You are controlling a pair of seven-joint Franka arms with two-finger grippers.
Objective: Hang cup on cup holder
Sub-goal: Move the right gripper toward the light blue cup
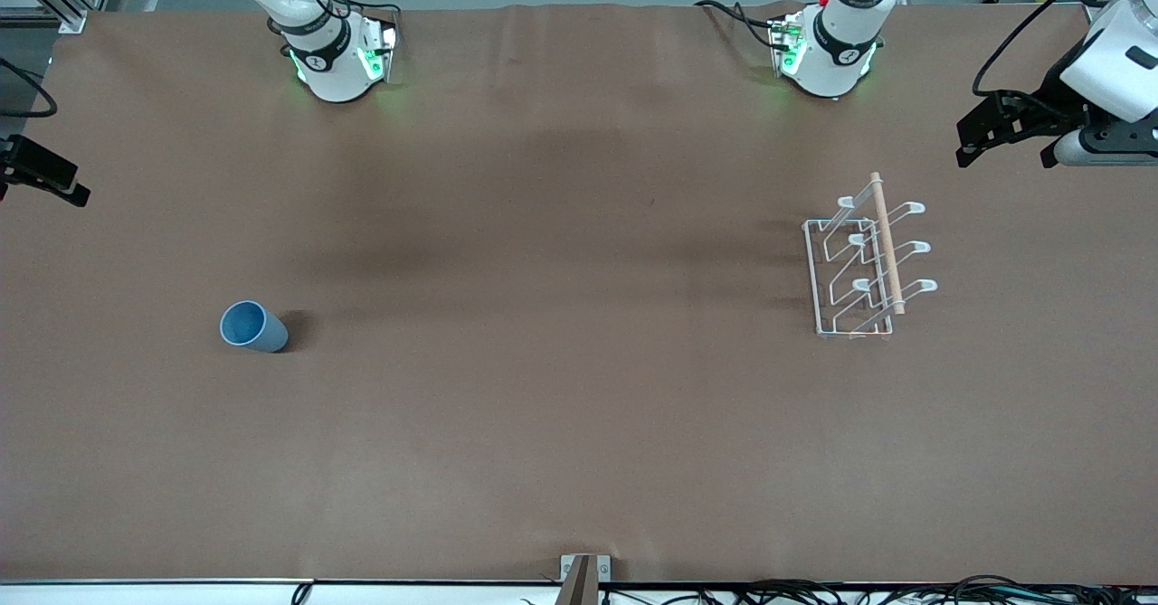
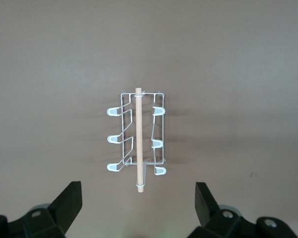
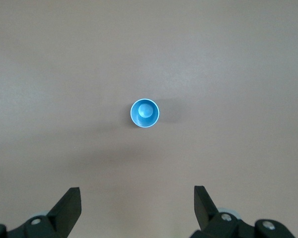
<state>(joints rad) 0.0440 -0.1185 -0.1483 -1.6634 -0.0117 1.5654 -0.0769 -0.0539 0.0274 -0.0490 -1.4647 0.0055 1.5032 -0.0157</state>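
The light-blue cup (image 1: 253,326) stands upright on the brown table toward the right arm's end, its mouth facing up. In the right wrist view the cup (image 3: 144,113) is seen from straight above. My right gripper (image 3: 137,198) hangs high over the table, open and empty; in the front view only part of it (image 1: 41,174) shows at the picture's edge. The white wire cup holder (image 1: 864,266) with its wooden rod stands toward the left arm's end, its pegs bare. My left gripper (image 2: 139,198) is open and empty, high above the cup holder (image 2: 137,140), and shows at the front view's edge (image 1: 1009,144).
Both arm bases (image 1: 339,53) (image 1: 828,49) stand along the table's edge farthest from the front camera. A small metal bracket (image 1: 584,578) sits at the nearest edge. The brown tabletop between cup and holder is bare.
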